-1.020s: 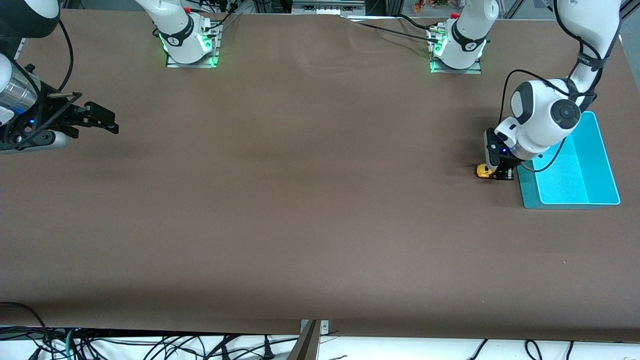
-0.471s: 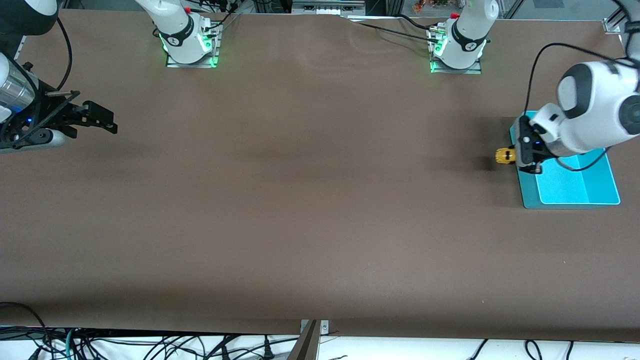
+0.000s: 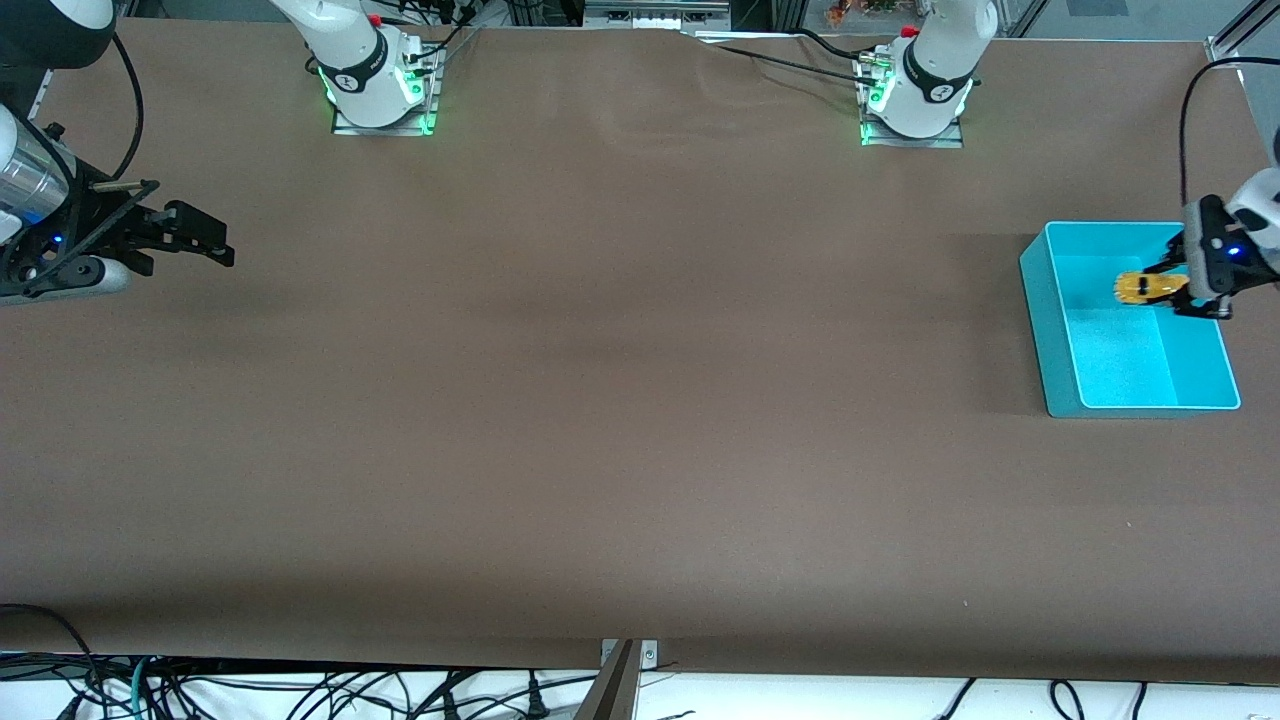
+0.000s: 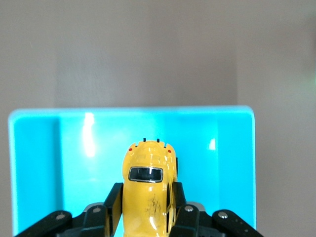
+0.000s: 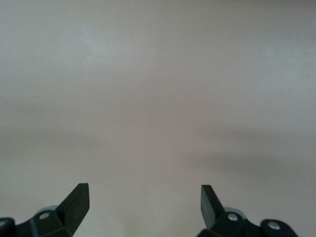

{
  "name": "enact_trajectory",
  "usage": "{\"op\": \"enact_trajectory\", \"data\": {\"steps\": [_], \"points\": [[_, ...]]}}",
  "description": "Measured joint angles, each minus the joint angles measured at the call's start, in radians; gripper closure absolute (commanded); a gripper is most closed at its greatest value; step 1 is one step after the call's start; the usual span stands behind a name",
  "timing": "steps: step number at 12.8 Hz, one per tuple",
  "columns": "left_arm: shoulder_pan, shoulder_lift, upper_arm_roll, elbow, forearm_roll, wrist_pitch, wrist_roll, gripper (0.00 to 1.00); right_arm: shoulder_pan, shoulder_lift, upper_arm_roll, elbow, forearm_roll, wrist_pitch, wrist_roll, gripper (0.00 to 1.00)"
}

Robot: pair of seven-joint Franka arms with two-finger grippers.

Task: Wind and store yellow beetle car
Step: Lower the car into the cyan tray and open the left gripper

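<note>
Left end effector (image 3: 1172,290) grips yellow beetle car (image 3: 1140,288) over bin (image 3: 1045,330), arm cropped; right end effector (image 3: 205,245) open, waiting.

Bright yellow beetle car (image 4: 148,197) with dark windows, turquoise bin (image 3: 1045,320), brown table (image 3: 600,400)

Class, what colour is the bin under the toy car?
Turquoise. The bin shows best in the left wrist view, under the car held by the left gripper.
</note>
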Motion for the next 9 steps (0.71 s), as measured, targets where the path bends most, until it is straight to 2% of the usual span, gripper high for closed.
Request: {"op": "enact_trajectory", "data": {"steps": [2,9], "points": [[0.033,0.039,0.0,-0.005,0.025,0.054,0.024,0.95,0.0,0.0,0.0,0.0,0.0,-0.006,0.0,0.0],[0.045,0.246,-0.003,-0.016,0.026,0.258,0.023,0.94,0.0,0.002,0.0,0.0,0.0,-0.011,0.0,0.0]]}}
